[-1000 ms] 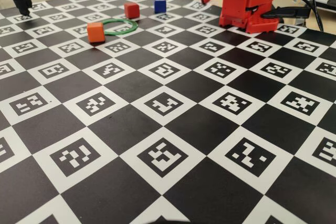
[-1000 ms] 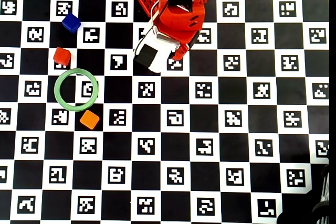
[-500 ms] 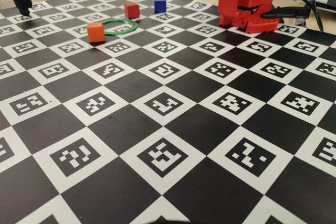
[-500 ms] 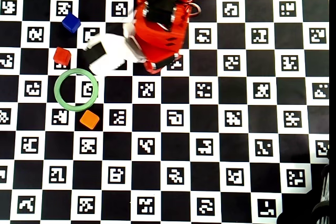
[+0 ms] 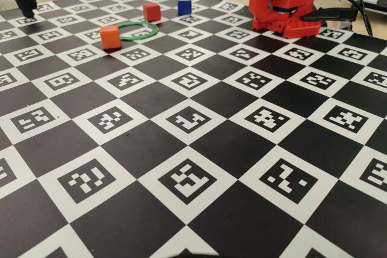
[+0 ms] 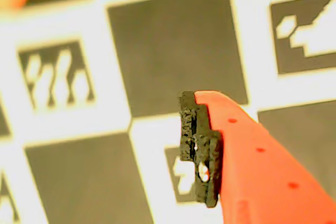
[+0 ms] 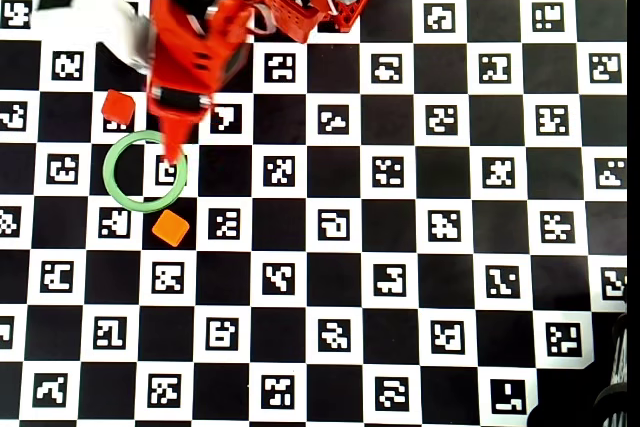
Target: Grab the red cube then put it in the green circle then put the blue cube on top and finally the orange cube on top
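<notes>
The arm point(image 7: 195, 37) has swung left, over the green circle point(image 7: 118, 182).

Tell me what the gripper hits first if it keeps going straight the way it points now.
Probably the green circle: in the overhead view the gripper points down-frame over its right rim. The orange cube lies beyond. Its height is unclear.

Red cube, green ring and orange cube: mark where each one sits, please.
red cube point(image 7: 118, 106), overhead view, on its top face.
green ring point(image 7: 112, 183), overhead view, on the left arc of its band.
orange cube point(image 5: 110, 36), fixed view, on its front face.
</notes>
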### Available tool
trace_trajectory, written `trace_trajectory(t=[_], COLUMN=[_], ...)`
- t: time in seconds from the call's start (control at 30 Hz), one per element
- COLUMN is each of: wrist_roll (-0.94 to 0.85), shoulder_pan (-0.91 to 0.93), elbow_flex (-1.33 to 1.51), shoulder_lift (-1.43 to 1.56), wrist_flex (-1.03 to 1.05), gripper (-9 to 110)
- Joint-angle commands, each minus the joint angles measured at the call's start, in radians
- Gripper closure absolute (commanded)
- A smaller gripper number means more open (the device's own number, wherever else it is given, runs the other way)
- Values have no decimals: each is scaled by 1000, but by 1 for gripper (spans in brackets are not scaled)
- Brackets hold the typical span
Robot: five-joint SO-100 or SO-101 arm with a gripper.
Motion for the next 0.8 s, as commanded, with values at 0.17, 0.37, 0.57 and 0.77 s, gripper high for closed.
trace_trajectory(t=[0.17, 0.37, 0.57, 0.77], wrist_roll=[-101, -149, -186, -209], shoulder_pan=[204, 242, 256, 284], elbow_flex=[-118, -123, -86, -57], shoulder_lift=[-114, -166, -193, -282], wrist_flex=[20, -5, -81, -179], gripper=[53, 52, 52, 51])
